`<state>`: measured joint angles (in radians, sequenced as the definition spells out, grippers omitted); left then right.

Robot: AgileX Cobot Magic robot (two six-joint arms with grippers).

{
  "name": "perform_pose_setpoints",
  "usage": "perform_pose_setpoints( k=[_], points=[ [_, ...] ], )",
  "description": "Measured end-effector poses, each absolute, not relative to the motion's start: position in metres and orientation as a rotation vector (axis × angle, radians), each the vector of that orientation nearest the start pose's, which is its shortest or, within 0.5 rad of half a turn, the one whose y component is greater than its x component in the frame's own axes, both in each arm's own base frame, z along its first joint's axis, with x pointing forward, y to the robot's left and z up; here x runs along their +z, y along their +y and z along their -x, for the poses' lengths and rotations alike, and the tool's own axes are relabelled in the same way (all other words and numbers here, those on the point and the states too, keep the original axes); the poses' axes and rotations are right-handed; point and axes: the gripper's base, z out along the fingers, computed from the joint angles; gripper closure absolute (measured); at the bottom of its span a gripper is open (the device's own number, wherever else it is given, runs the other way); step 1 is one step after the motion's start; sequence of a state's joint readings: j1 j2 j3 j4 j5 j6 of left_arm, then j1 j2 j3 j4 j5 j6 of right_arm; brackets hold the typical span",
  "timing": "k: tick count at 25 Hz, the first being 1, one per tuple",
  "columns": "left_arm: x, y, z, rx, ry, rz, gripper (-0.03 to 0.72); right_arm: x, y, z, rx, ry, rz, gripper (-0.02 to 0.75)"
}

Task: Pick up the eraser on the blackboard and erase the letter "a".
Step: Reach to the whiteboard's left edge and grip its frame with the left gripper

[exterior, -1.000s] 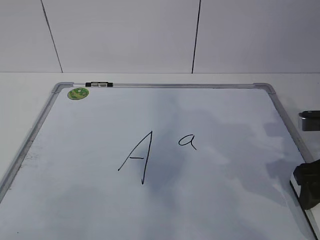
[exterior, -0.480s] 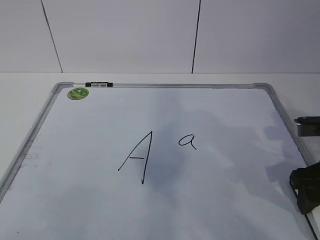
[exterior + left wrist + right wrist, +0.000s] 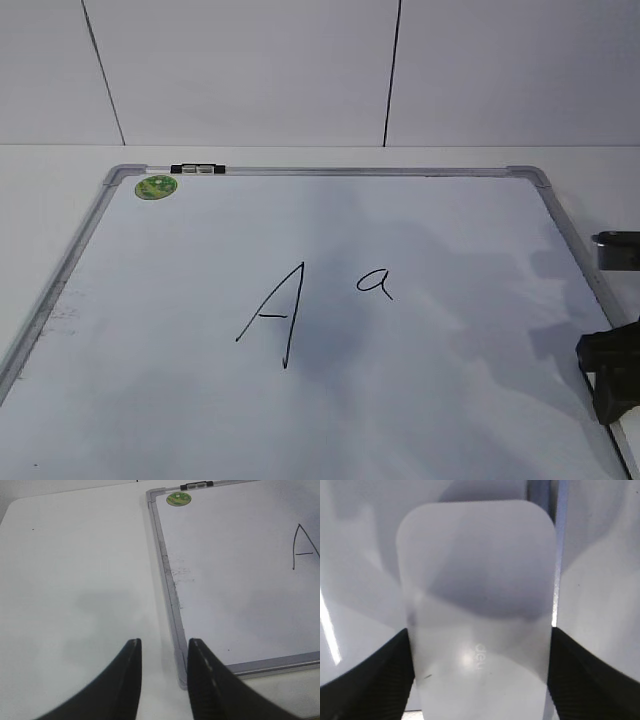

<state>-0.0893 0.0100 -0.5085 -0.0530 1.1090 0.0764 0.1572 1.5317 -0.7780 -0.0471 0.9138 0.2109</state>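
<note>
Landmark: board (image 3: 330, 400), flat on the white table (image 3: 75, 580), grey frame.

Right gripper (image 3: 480, 680): wrist view shows the eraser (image 3: 477, 600) lying lengthwise between the two black fingers (image 3: 365, 675), one finger against each long side. Looks pinched, contact on both edges. Eraser is white, rounded corners, faint grey lettering near its lower middle. It sits over the board's right frame rail, which runs behind its top right corner. In the exterior view only dark gripper parts (image 3: 612, 375) show at the board's right edge, near the lower right corner; the eraser itself can't be made out there.

Left gripper (image 3: 162, 675): fingers slightly spread, narrow gap, nothing between them. Hovers over the board's lower left corner, one finger over the table, the other over the frame.

Letter "a" (image 3: 375, 283): intact, a bit right of board centre, just right of the big "A" (image 3: 275, 315), well apart from the right gripper.

Green sticker (image 3: 156, 186) at the board's upper left corner, small black clip (image 3: 198, 169) on the top rail beside it.
</note>
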Motion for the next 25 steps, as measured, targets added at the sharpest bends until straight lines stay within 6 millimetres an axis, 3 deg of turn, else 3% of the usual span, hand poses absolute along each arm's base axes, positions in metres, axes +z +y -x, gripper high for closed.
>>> perform_pose_setpoints(
  k=[25],
  points=[
    [0.2759,-0.0037,0.0068,-0.072,2.086,-0.177,0.454,0.1780,0.0339,-0.2353,-0.059,3.139,-0.046,0.178]
  ],
)
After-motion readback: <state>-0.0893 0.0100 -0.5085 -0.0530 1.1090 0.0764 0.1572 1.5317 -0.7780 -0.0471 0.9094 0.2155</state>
